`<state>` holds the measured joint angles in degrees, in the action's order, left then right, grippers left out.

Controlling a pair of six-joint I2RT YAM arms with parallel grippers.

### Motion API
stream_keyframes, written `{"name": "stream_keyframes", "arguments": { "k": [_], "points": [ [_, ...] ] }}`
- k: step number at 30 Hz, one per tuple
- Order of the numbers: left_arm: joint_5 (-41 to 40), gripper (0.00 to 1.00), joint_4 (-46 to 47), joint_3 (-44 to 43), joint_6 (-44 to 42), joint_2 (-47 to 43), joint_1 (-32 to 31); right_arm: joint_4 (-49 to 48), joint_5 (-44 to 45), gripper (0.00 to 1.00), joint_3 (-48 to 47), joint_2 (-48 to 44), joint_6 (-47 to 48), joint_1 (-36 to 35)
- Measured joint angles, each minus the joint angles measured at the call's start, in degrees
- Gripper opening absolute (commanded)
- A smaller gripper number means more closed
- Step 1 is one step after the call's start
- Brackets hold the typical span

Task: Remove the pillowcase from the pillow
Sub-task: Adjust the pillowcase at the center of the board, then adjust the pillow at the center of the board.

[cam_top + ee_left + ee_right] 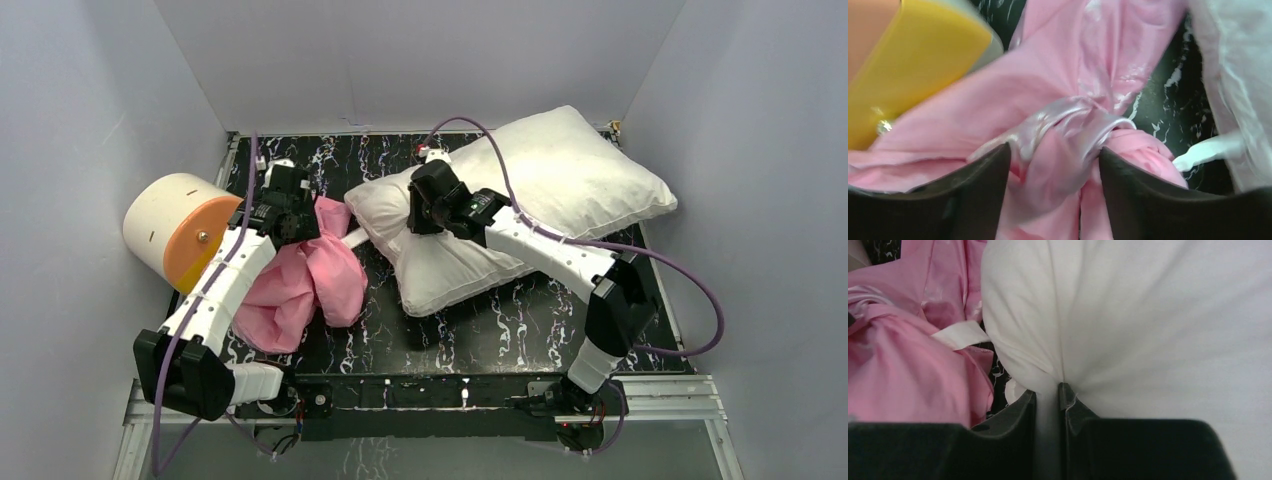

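The pillowcase (300, 280) lies bunched on the left of the table (500, 330), fully off the pillow (530, 200) and just beside its near corner. The left arm covers part of the heap from above. The fabric is pink, matte in most folds, with a glossy twisted band at the left claw (1054, 155). That claw stands partly apart with the twist filling the gap; a firm grip cannot be confirmed. The right claw (1048, 390) is nearly closed, pinching a fold of the white pillow
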<state>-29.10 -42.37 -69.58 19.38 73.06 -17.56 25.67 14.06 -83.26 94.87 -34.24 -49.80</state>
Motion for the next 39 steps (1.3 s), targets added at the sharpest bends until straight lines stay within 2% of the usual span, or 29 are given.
{"name": "stream_keyframes", "arguments": {
  "k": [2, 4, 8, 11, 14, 18, 22, 24, 26, 29, 32, 34, 35, 39],
  "points": [
    [3.8, 0.85, 0.5, 3.3, 0.9, 0.0, 3.7, 0.4, -1.0, 0.48, -1.4, 0.9, 1.8, -0.2],
    [5.9, 0.9, 0.0, 4.8, 1.7, 0.0, 6.5, 1.2, -2.3, 0.57, -2.3, 0.0, 4.3, -0.4],
    [9.9, 0.97, 0.0, 5.0, 2.0, -0.9, 7.6, 3.5, -1.6, 0.76, -4.5, -4.8, 9.4, -0.9],
    [14.6, 0.98, -0.5, 3.9, 2.1, -2.5, 7.6, 4.9, 6.3, 0.87, -4.8, -11.3, 13.3, -1.1],
    [21.4, 0.98, -0.5, 1.4, 2.3, -4.7, 7.6, 5.0, 15.5, 0.92, -3.9, -16.7, 16.0, 0.9],
    [34.0, 0.98, 2.3, -0.2, 2.4, -8.6, 7.6, 5.3, 23.2, 0.94, -0.3, -21.1, 18.3, 12.4],
    [51.0, 0.98, 10.3, 4.0, 4.8, -11.1, 7.5, 6.8, 21.8, 0.94, 1.4, -18.3, 19.3, 29.0],
    [58.0, 0.98, 14.3, 8.5, 6.5, -11.0, 6.9, 7.6, 20.5, 0.9, 1.5, -15.7, 19.3, 34.5],
    [62.4, 0.98, 16.2, 12.5, 7.5, -9.4, 5.9, 8.0, 17.0, 0.8, 2.8, -12.9, 19.2, 38.3],
    [64.8, 0.98, 17.4, 15.9, 8.4, -7.1, 4.2, 8.6, 9.4, 0.47, 6.3, -10.7, 18.6, 39.2],
    [64.4, 0.98, 18.8, 17.5, 9.5, -6.1, 1.6, 6.3, 3.4, 0.19, 12.6, -11.0, 15.5, 37.6],
    [63.3, 0.98, 20.2, 17.9, 10.2, -5.7, -0.9, 4.4, 2.2, 0.06, 16.6, -13.0, 13.3, 35.6],
    [61.9, 0.98, 21.3, 18.4, 10.5, -5.5, -2.4, 4.0, 2.0, 0.0, 18.6, -14.7, 11.7, 34.2],
    [55.2, 0.96, 26.1, 23.1, 11.4, -5.4, -7.0, 3.3, 1.4, 0.0, 22.9, -20.7, 6.5, 29.9]
  ]
}}
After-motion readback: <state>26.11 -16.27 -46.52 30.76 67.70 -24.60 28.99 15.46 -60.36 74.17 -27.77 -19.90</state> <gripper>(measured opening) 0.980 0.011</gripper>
